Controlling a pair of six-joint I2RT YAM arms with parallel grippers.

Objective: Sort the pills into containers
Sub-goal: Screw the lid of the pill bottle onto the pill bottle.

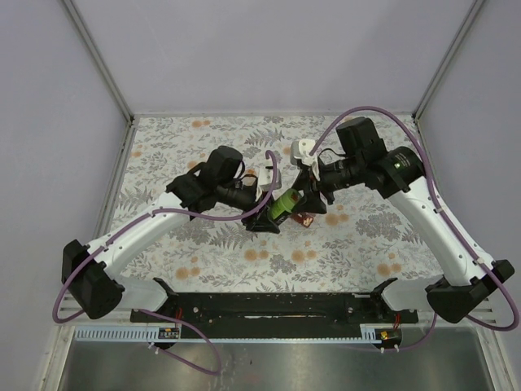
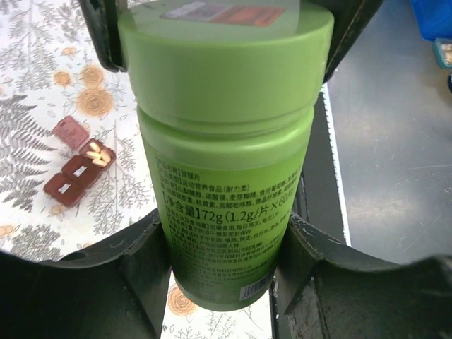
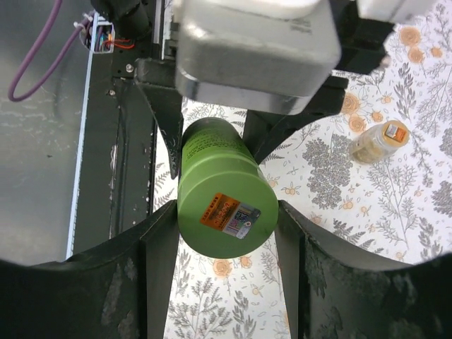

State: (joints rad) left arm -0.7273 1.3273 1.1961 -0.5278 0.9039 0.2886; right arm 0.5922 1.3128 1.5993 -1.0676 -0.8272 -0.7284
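The bright green bottle (image 2: 226, 162) is held in the air between both grippers, lying tilted above the cloth (image 1: 283, 202). My left gripper (image 2: 222, 236) is shut on its lower body. My right gripper (image 3: 227, 229) is shut around its cap (image 3: 226, 212), whose orange sticker faces the right wrist camera. The dark-red pill box (image 2: 76, 164) lies on the cloth below, one lid open, with pale pills (image 2: 99, 154) in one compartment; it also shows in the top view (image 1: 306, 220). The small pale-and-orange bottle (image 3: 379, 140) stands upright on the cloth, apart from both grippers.
The flowered cloth (image 1: 203, 252) covers the table. A black rail (image 1: 269, 308) runs along the near edge between the arm bases. Grey walls close the work area at the left, right and back.
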